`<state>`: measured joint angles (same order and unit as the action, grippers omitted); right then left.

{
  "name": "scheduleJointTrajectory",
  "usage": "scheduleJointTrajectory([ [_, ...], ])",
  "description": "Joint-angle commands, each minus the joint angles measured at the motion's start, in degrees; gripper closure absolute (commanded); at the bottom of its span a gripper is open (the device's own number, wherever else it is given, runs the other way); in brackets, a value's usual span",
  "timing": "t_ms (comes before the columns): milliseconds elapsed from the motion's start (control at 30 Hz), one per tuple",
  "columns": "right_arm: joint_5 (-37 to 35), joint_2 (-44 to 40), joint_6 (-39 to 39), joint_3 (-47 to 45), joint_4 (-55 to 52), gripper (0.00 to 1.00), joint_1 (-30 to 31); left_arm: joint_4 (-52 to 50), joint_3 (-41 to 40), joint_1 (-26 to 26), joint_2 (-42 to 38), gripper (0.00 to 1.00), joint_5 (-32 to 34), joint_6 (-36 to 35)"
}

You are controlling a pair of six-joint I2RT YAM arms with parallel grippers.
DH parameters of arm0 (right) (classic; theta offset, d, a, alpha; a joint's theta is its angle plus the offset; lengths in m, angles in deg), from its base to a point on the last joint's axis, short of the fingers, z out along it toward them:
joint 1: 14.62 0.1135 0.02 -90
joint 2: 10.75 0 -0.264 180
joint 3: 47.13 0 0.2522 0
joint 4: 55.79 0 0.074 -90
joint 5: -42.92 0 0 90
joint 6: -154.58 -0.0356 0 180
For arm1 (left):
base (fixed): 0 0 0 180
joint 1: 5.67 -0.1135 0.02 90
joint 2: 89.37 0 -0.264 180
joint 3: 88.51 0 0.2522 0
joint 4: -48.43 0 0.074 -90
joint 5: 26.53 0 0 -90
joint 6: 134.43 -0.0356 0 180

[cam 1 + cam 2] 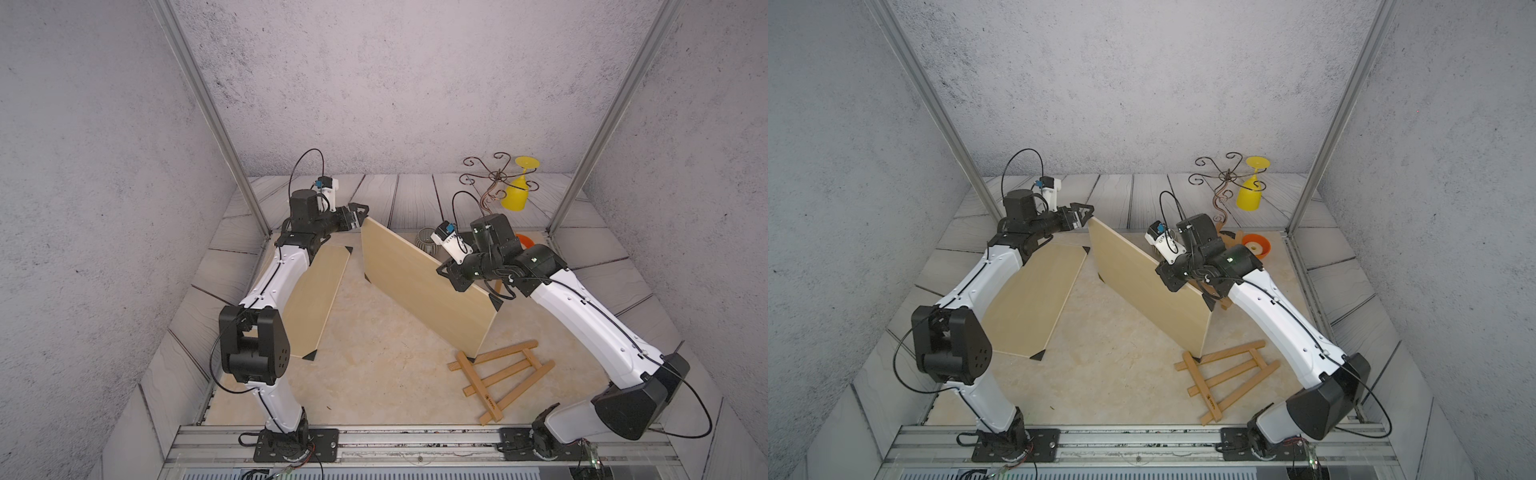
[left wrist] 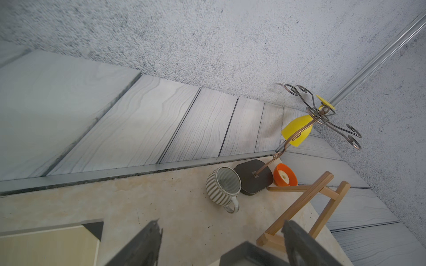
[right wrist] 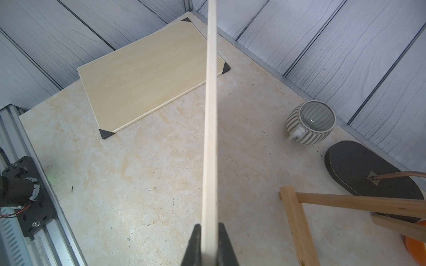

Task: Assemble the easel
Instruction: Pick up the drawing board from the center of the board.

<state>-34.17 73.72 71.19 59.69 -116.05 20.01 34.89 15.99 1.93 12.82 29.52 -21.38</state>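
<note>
Beige tabletop (image 1: 374,374) is hosting an early stage: right gripper (image 1: 455,276) is pinching the upright board (image 1: 415,299), left gripper (image 1: 360,216) is hovering spread just beside its far corner, and the easel (image 1: 509,377) is lying flat, unassembled, at its near corner.

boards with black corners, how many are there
2. The flat board lies on the table beside the left arm; the upright board is held on edge mid-table by the right claw.

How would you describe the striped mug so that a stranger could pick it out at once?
On the marble tabletop, go to the far edge by the curly metal stand. Right beside that stand's dark base sits the mug. It alone is round with grey-and-white stripes, unlike the plain orange bowl nearby.
</note>
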Motion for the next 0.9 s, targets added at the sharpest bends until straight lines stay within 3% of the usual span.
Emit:
scheduleJointTrajectory([
  [0,2.84,1.9,1.52,0.9,8.27,1.0,-0.13,1.72,1.64,0.53,1.16,0.18,-2.33,0.45],
  [233,1.71,4.48,1.03,4.2,4.25,0.98,-0.17,2.17,0.21,1.28,0.66,0.25,-4.28,0.09],
  [267,1.51,4.28,0.89,4.08,4.14,0.9,-0.17,2.15,-0.1,1.39,0.65,0.26,-4.21,-0.07],
  [400,0.99,3.18,0.14,3.15,4.38,0.71,-0.18,1.61,-0.33,1.46,1.55,0.27,-4.71,-0.21],
  [533,0.23,2.5,0.15,3.18,3.45,0.58,-0.14,1.0,-0.56,1.53,1.77,0.33,-5.05,-1.05],
  [867,4.72,2.66,-1.47,2.8,1.4,0.59,-0.16,1.44,-3.1,1.55,-0.29,0.32,-4.2,-1.36],
])
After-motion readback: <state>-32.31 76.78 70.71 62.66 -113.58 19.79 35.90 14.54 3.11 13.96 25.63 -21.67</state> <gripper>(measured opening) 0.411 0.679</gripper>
